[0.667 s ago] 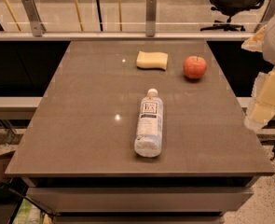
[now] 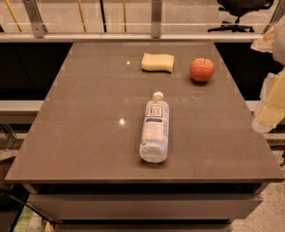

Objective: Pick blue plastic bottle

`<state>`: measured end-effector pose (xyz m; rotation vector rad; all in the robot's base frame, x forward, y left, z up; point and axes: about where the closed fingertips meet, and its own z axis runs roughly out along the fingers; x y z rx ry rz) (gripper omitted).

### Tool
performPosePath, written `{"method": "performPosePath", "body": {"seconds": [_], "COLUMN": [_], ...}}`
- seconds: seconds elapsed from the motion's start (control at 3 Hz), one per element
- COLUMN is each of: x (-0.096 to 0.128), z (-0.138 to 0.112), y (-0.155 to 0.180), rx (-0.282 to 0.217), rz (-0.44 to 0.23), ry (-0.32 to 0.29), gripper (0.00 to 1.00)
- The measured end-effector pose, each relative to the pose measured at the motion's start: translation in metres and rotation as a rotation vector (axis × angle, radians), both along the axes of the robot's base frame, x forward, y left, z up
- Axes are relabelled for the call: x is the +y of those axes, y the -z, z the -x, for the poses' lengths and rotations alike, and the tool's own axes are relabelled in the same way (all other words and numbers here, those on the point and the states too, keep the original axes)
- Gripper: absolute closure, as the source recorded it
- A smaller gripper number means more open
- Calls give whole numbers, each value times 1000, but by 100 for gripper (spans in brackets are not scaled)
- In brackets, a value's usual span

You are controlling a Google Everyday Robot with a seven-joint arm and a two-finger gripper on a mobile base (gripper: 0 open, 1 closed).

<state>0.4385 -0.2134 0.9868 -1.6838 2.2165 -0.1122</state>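
The blue plastic bottle (image 2: 155, 128) lies on its side near the middle of the brown table (image 2: 84, 129). It is pale and clear, with its white cap pointing to the far side and its white-and-dark label facing up. My gripper (image 2: 273, 103) shows as pale cream parts at the right edge of the view, beyond the table's right side. It is well apart from the bottle and holds nothing that I can see.
A red apple (image 2: 202, 69) and a yellow sponge (image 2: 157, 62) sit on the far part of the table, apart from the bottle. A glass railing (image 2: 155, 13) runs behind the table. An office chair (image 2: 241, 4) stands at the far right.
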Motion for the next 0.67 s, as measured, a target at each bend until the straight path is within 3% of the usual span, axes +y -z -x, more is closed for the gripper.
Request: {"method": "performPosePath", "body": {"seconds": [0.33, 0.67], "x": [2, 14], "z": [-3, -12], "y": [-5, -9], "rx": [4, 40], "rz": [-62, -149], "ry": [53, 131], "gripper": [0, 0]}}
